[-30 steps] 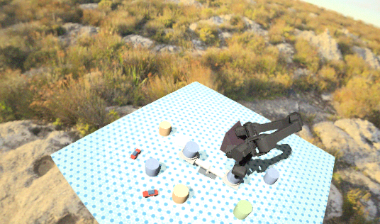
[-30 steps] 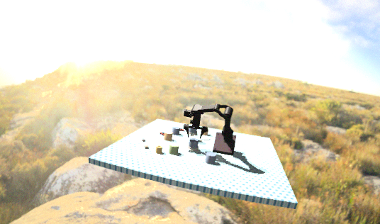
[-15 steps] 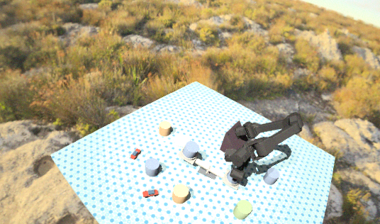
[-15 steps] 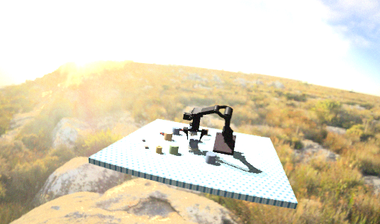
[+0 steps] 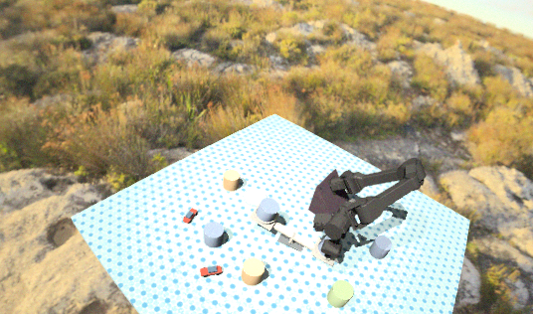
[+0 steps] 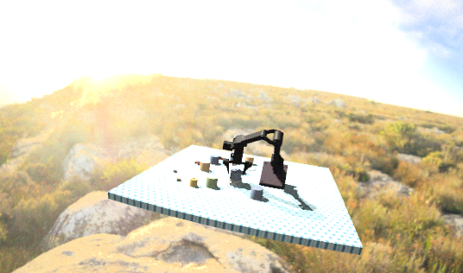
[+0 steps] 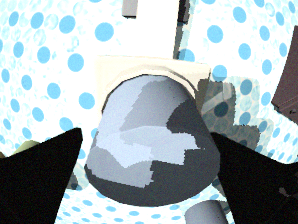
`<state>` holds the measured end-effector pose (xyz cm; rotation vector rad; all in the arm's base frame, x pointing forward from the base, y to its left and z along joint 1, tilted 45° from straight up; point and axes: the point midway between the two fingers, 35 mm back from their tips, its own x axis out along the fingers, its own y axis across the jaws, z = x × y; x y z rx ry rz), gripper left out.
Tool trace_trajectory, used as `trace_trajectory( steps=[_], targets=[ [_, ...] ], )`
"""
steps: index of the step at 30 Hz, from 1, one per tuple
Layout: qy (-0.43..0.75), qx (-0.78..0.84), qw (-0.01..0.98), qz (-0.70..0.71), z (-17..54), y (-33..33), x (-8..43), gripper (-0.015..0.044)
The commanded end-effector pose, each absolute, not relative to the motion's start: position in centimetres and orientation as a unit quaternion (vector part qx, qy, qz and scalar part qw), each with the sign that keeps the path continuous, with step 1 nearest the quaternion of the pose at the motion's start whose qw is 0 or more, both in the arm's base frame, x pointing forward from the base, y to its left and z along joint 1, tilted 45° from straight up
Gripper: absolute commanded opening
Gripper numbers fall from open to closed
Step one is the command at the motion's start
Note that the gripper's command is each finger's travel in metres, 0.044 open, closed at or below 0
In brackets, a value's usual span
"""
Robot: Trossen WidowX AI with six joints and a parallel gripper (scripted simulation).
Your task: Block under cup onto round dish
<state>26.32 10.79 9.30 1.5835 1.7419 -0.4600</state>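
Observation:
The balance (image 5: pixel 306 240) (image 7: pixel 155 35) has a white beam with a pan at each end. One blue-grey cup (image 5: pixel 267 210) stands on its far-left end. The other cup (image 6: pixel 236 175) (image 7: pixel 145 107) stands on the end nearer the arm; in the top view the arm mostly hides it. My gripper (image 6: pixel 237 169) (image 7: pixel 147 136) is open and empty, pointing down over this second cup, with a finger on each side of it in the wrist view. The round dish (image 5: pixel 254 198) shows faintly white behind the far-left cup. No block is visible.
Loose blue-grey cylinders (image 5: pixel 214 234) (image 5: pixel 381 246) stand either side of the balance. Tan cylinders (image 5: pixel 232 180) (image 5: pixel 254 272), a green cylinder (image 5: pixel 340 293) and red toy cars (image 5: pixel 190 215) (image 5: pixel 211 270) are around it. The dark base plate (image 5: pixel 324 199) is behind the gripper.

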Motion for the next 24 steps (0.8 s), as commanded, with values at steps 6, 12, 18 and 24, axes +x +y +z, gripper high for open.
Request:
trace_trajectory(
  steps=[6,12,18,24],
  targets=[
    [0.679,0.616,0.356,-0.181,8.47,11.61,26.06,0.0414],
    [0.679,0.616,0.356,-0.181,8.47,11.61,26.06,0.0354],
    [0.679,0.616,0.356,-0.181,8.47,11.61,26.06,0.0314],
    [0.679,0.615,0.357,-0.182,8.66,11.38,26.14,0.0157]
  ],
)
